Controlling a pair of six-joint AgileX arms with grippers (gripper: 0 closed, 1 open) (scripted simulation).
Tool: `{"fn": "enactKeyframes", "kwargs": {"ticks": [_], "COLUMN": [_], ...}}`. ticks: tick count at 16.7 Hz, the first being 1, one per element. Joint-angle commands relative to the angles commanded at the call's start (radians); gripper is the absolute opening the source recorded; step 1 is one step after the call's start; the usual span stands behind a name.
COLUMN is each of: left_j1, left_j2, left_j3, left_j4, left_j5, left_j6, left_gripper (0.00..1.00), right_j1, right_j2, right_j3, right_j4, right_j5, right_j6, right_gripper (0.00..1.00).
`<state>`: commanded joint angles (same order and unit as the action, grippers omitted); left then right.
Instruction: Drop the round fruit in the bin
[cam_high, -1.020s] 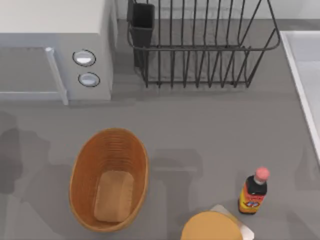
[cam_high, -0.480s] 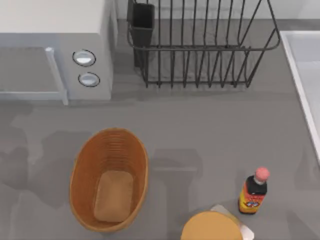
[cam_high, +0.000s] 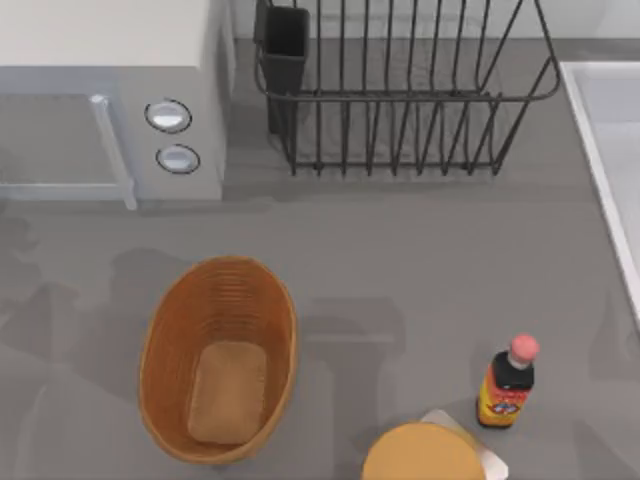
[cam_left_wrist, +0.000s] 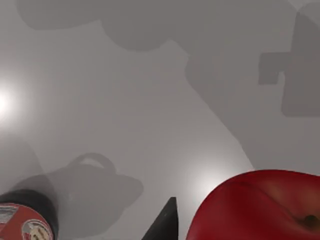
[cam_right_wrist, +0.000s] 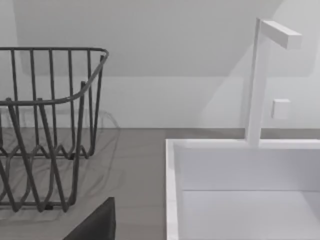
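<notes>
From the top view, one wicker bin (cam_high: 218, 360) sat empty on the left half of the table (cam_high: 400, 260), mouth up, so it looked ready to take a drop. Also one sauce bottle (cam_high: 507, 385), one orange-yellow round thing (cam_high: 422, 455), one black wire rack (cam_high: 400, 90) and one microwave (cam_high: 110, 100). In the left wrist view, the single round fruit (cam_left_wrist: 265, 205) sat right up close beside one dark tip of the left claw (cam_left_wrist: 165, 225); I couldn't tell if the claw was spread or pinching. One bottle there too. The right wrist view faced the rack and one white sink (cam_right_wrist: 240, 190), so that arm looked parked.
</notes>
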<state>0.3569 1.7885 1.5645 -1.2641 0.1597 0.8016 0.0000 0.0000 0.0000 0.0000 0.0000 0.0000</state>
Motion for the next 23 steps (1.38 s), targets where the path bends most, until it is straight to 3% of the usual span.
{"fn": "enactKeyframes", "kwargs": {"ticks": [6, 10, 17, 23], "left_j1": [-0.013, -0.131, -0.541, -0.910], "left_j2": [-0.004, -0.025, -0.012, 0.067], "left_j3": [-0.001, 0.009, 0.058, 0.113], "left_j4": [0.001, -0.012, -0.097, -0.217], "left_j5": [0.001, 0.008, -0.050, -0.204], "left_j6": [-0.006, -0.146, -0.729, -1.261], "left_gripper": [0.00, 0.00, 0.00, 0.00], "right_j1": [0.000, 0.000, 0.000, 0.000], "right_j2": [0.000, 0.000, 0.000, 0.000], "right_j3": [0.000, 0.000, 0.000, 0.000], "right_j4": [0.000, 0.000, 0.000, 0.000], "right_j5": [0.000, 0.000, 0.000, 0.000], "right_j6": [0.000, 0.000, 0.000, 0.000], "right_gripper": [1.00, 1.00, 1.00, 1.00]}}
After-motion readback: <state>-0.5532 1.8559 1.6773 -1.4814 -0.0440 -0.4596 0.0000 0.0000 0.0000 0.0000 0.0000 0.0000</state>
